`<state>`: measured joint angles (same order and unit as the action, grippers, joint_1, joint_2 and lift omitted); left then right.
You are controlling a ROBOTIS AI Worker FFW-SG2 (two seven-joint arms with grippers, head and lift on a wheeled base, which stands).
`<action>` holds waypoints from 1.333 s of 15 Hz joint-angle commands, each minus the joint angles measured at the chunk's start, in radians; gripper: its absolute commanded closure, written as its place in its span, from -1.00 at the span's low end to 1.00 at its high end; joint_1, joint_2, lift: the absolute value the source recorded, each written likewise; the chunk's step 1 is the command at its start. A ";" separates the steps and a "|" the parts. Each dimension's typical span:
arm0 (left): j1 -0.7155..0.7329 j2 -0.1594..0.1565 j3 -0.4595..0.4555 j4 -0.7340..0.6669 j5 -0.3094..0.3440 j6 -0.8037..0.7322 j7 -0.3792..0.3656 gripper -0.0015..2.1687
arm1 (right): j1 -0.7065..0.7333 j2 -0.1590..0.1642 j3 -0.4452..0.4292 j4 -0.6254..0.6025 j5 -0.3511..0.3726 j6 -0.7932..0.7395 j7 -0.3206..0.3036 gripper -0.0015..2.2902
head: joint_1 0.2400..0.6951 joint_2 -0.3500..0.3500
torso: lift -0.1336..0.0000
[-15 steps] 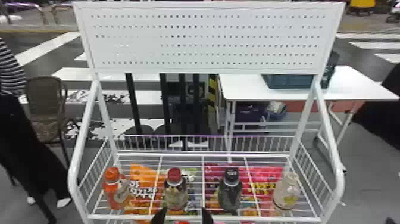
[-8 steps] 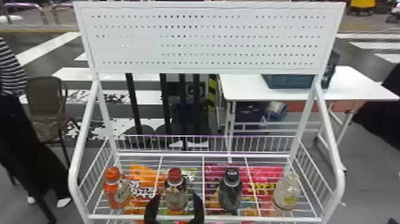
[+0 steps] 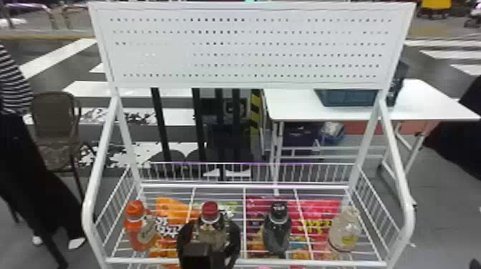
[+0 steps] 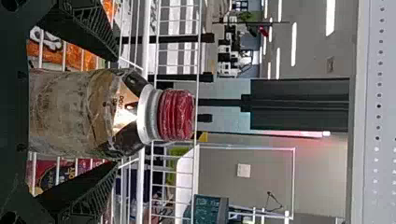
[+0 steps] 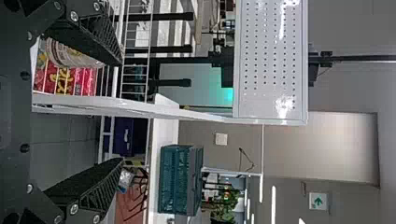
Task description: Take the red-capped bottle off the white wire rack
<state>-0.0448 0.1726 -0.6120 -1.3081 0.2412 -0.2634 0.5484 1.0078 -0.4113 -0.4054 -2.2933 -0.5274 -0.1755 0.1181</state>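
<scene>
On the white wire rack [image 3: 247,263], the red-capped bottle [image 3: 210,218] stands upright, second from the left. My left gripper [image 3: 210,234] is around it in the head view, one finger on each side. The left wrist view has the red-capped bottle [image 4: 93,112] between the open fingers of my left gripper [image 4: 116,112], with a gap between each fingertip and the bottle. In the right wrist view my right gripper [image 5: 122,112] is open and holds nothing; a rack side rail runs behind the space between its fingers.
An orange-capped bottle [image 3: 139,227] stands left of it; a dark bottle [image 3: 277,230] and a pale bottle [image 3: 344,230] stand to the right. Snack bags [image 3: 322,218] lie below the wires. A perforated white panel [image 3: 250,46] rises above the rack's back.
My left gripper has moved from the rack's front edge forward to the red-capped bottle, its fingers now on both sides of it. The bottles have stayed in place.
</scene>
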 commanded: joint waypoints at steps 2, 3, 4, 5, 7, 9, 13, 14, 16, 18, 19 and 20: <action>-0.004 0.005 0.003 -0.005 0.007 0.054 -0.027 0.42 | 0.000 -0.001 -0.006 0.000 -0.006 0.000 0.000 -0.85 | 0.14 0.00 | 1.00; -0.004 0.004 0.001 -0.007 0.007 0.054 -0.015 0.90 | 0.000 -0.001 -0.006 0.000 -0.005 0.000 0.000 -0.85 | 0.14 0.00 | 1.00; -0.003 0.005 0.001 -0.014 0.007 0.060 -0.019 0.93 | -0.003 -0.003 -0.006 0.000 -0.005 0.003 0.000 -0.85 | 0.14 0.00 | 1.00; 0.000 0.008 0.000 -0.030 0.007 0.069 -0.018 0.93 | -0.005 -0.001 -0.004 0.002 -0.003 0.003 0.000 -0.85 | 0.14 0.00 | 1.00; 0.019 0.019 0.000 -0.071 0.004 0.082 -0.012 0.93 | -0.006 0.000 -0.001 0.003 -0.003 0.003 0.000 -0.85 | 0.14 0.00 | 1.00; 0.052 0.038 0.005 -0.169 -0.002 0.140 -0.004 0.93 | -0.006 0.002 -0.001 0.003 -0.003 0.003 0.000 -0.85 | 0.14 0.00 | 1.00; 0.180 0.119 0.090 -0.531 -0.036 0.438 0.013 0.93 | -0.006 0.005 0.002 0.005 -0.003 0.003 0.000 -0.85 | 0.14 0.00 | 1.00; 0.229 0.139 0.138 -0.616 -0.040 0.468 0.013 0.93 | -0.006 0.005 0.004 0.005 -0.003 0.003 0.000 -0.85 | 0.14 0.00 | 1.00; 0.332 0.170 0.248 -0.770 -0.036 0.484 0.002 0.93 | -0.006 -0.001 0.002 0.006 -0.003 0.003 0.000 -0.85 | 0.14 0.00 | 1.00; 0.437 0.174 0.382 -0.904 -0.020 0.499 -0.025 0.93 | -0.006 -0.003 0.004 0.003 -0.003 0.003 0.000 -0.85 | 0.14 0.00 | 1.00; 0.480 0.179 0.423 -0.962 -0.019 0.499 -0.039 0.93 | -0.006 -0.004 0.005 -0.001 -0.003 0.009 0.000 -0.85 | 0.14 0.00 | 1.00; 0.519 0.186 0.469 -1.013 -0.008 0.499 -0.047 0.93 | -0.006 -0.006 0.005 -0.005 -0.002 0.012 0.000 -0.85 | 0.14 0.00 | 1.00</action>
<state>0.4164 0.3504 -0.2082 -2.2444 0.2228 0.2343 0.5066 1.0017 -0.4147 -0.4016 -2.2928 -0.5306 -0.1683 0.1181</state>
